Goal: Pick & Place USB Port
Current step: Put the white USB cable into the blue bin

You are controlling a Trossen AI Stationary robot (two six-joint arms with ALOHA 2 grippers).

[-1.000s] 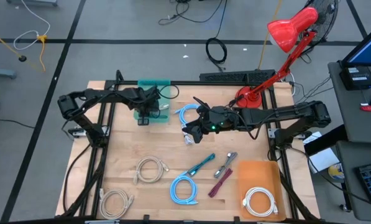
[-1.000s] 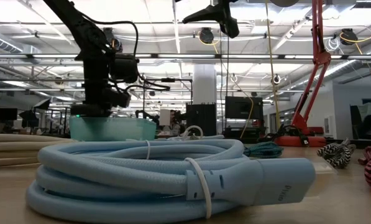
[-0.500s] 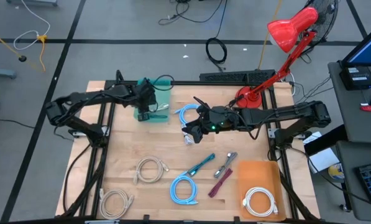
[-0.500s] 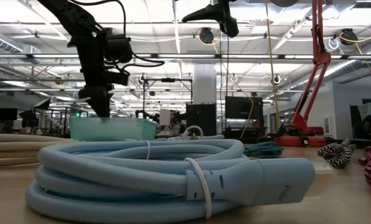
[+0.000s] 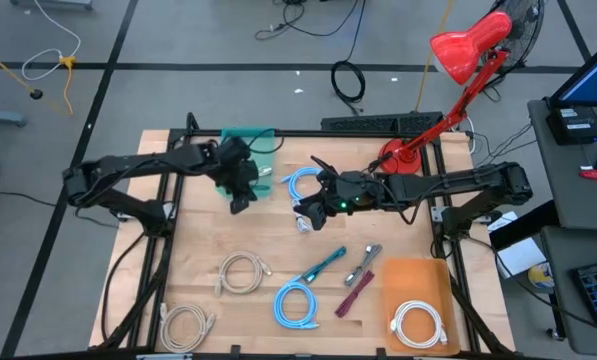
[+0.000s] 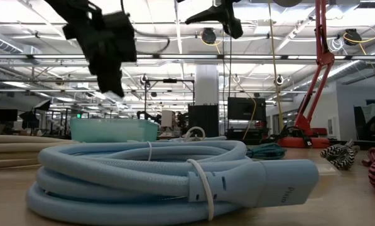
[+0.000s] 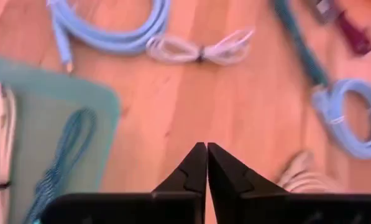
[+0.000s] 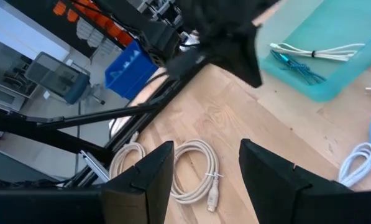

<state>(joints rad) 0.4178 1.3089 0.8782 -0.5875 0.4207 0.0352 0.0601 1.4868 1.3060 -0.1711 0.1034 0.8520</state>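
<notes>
The wooden table point(image 5: 278, 235) is pale, smooth plank, framed by dark rails. Every place below is given from the teal tray point(image 5: 248, 150), a shallow, round-cornered plastic bin at the table's far edge. It holds a white cable bundle point(image 8: 325, 51) and a thin teal braided cable point(image 8: 297, 65), lying side by side on its floor.

Diagonally across the table from the tray, at the near right corner, lies a shallow orange bin point(image 5: 418, 290) with a coiled white cable point(image 5: 418, 322) in it. Just right of the tray is a light blue coil point(image 5: 303, 183) of smooth round cord, and beside that a small white bundle point(image 5: 304, 222). Toward the near edge from the tray sit a cream coil point(image 5: 240, 270), a second cream coil point(image 5: 186, 322), another light blue coil point(image 5: 296, 303), a teal cable point(image 5: 323, 264), a grey-tipped cable point(image 5: 363, 263) and a dark red braided one point(image 5: 356, 293).

The left gripper point(image 5: 240, 190) hangs in the air at the tray's near edge; its fingers point(image 7: 194, 168) are pressed together with nothing between them. The right gripper point(image 5: 308, 210) hovers to the right of the tray, over the small white bundle, its jaws parted and empty.
</notes>
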